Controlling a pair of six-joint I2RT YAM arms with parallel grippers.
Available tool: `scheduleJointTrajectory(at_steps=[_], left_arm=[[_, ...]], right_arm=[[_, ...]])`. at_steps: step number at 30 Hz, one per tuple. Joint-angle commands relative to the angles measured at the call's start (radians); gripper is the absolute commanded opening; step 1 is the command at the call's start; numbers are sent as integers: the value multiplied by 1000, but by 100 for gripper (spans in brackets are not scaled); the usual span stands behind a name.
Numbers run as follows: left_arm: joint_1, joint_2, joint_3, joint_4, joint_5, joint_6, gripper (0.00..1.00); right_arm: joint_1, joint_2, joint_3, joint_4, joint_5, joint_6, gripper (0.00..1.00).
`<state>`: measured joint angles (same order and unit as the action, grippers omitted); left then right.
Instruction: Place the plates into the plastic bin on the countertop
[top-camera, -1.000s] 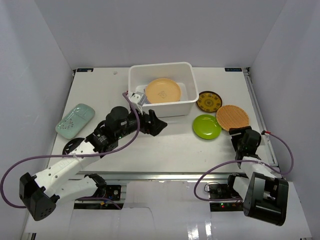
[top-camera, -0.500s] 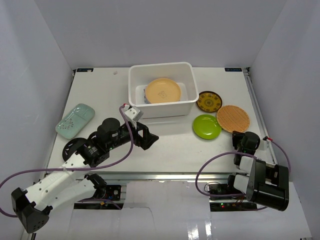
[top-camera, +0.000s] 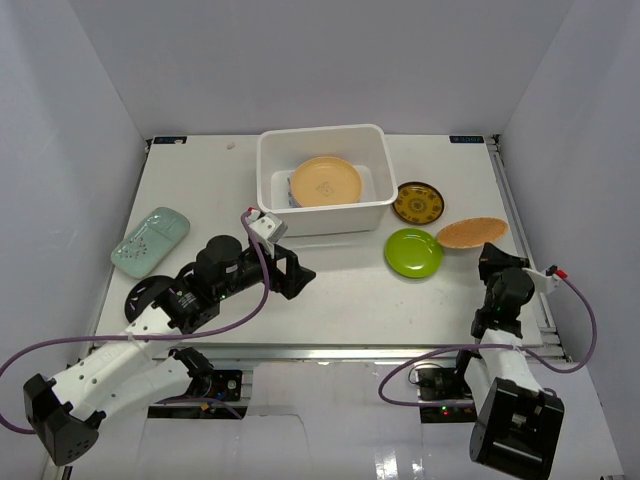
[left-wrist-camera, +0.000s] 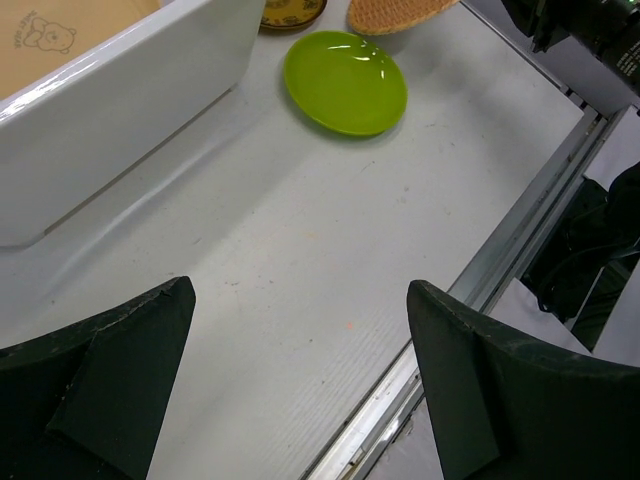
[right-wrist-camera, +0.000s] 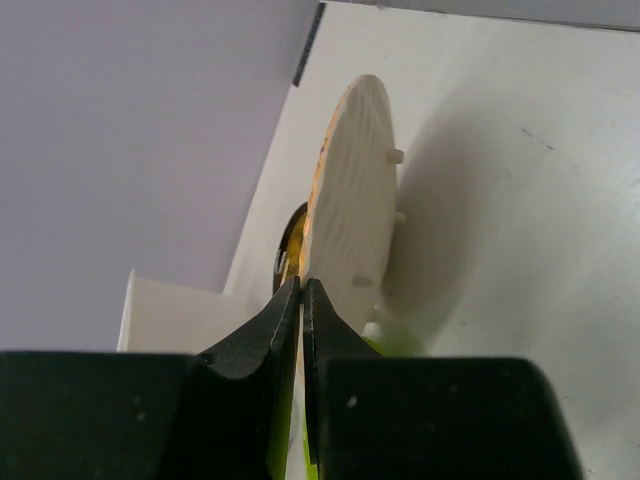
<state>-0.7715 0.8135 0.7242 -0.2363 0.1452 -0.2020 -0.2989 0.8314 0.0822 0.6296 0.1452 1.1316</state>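
Near left, the left tool hangs spread wide above the worktop. Near right, the right tool is clenched on the rim of the ribbed orange plate, which is steeply tilted. Just left of it, the lime green plate lies flat. Farther back, the plastic bin holds the tan plate, whose small bear stamp has lettering too small to read.

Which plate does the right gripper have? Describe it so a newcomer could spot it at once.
Start at the white plastic bin. Three plates sit to its right; the ribbed orange plate is the one farthest right. Unlike the flat-lying lime green plate and dark yellow-patterned plate, it stands tilted, its rim pinched in the right gripper.
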Motion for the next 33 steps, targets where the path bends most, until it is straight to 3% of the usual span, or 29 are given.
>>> scheduleJointTrajectory(at_steps=[1, 12, 16, 18, 22, 25, 27, 28, 31, 33], left_arm=[[0, -13, 6, -11, -15, 10, 98], [0, 4, 14, -21, -55, 3, 98], [0, 7, 14, -23, -53, -4, 98], [0, 9, 17, -23, -49, -4, 98], [0, 12, 14, -17, -45, -10, 98], [0, 18, 17, -18, -27, -11, 98], [0, 15, 17, -15, -18, -16, 98], [0, 13, 17, -17, -16, -16, 98], [0, 3, 15, -17, -10, -16, 98], [0, -2, 15, -14, -4, -19, 98]], right_arm=[[-5, -84, 62, 9, -50, -59, 8], [-5, -101, 278, -1, -309, -76, 8], [-5, -81, 399, -184, -317, -145, 8], [-5, -78, 399, -226, -311, -165, 8], [-5, -89, 245, -278, -291, -147, 8], [-5, -57, 141, -268, -312, -107, 27], [-5, -70, 93, -274, -283, -104, 49], [-6, -83, 40, -274, -265, -96, 67], [-9, -116, -39, -269, -193, -69, 78], [-11, -107, -65, -248, -179, -35, 78]])
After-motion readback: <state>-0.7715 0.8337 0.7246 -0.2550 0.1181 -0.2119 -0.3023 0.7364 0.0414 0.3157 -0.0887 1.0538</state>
